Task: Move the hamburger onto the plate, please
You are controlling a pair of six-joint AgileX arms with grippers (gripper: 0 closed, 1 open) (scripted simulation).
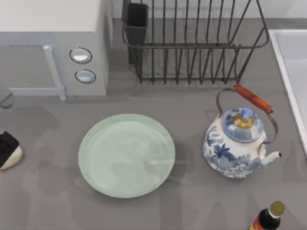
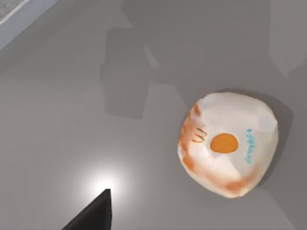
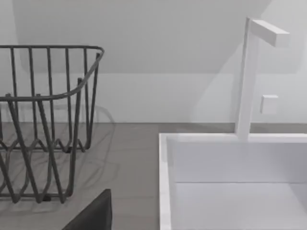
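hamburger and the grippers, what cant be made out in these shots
- hamburger: in the top view the left edge cuts it off and a dark part lies over it.
- left gripper: the left wrist view's frame edge leaves one dark tip.
- right gripper: likewise in the right wrist view.
- bottle: cut by the top view's bottom edge, so its label is unreadable.

At the back of our grey bench (image 1: 192,201) we have a black wire dish rack (image 1: 192,43), and to its left a pale microwave (image 1: 53,48) with two round knobs. A blue-and-white teapot (image 1: 235,143) with an orange-gripped handle stands at the right, near a dark sauce bottle (image 1: 266,219) at the front edge. A white sink (image 3: 230,182) with its tap (image 3: 249,76) lies at the far right.
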